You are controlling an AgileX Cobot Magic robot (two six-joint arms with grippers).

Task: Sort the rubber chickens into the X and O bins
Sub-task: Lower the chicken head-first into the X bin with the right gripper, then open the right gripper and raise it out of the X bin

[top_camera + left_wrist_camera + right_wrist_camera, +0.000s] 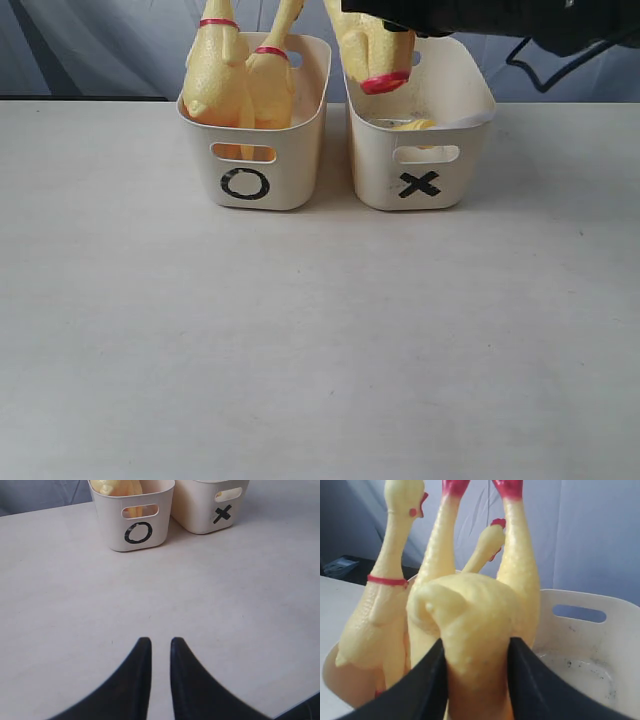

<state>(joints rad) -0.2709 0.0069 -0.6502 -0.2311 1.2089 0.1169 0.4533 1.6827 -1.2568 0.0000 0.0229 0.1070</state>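
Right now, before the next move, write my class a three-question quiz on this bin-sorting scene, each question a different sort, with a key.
1. True or false: the O bin holds two long-necked chickens.
2. The right gripper is closed on: A) nothing, B) a chicken, C) a bin's rim.
3. Which bin is the held chicken over?
Key: 1 true; 2 B; 3 the X bin.
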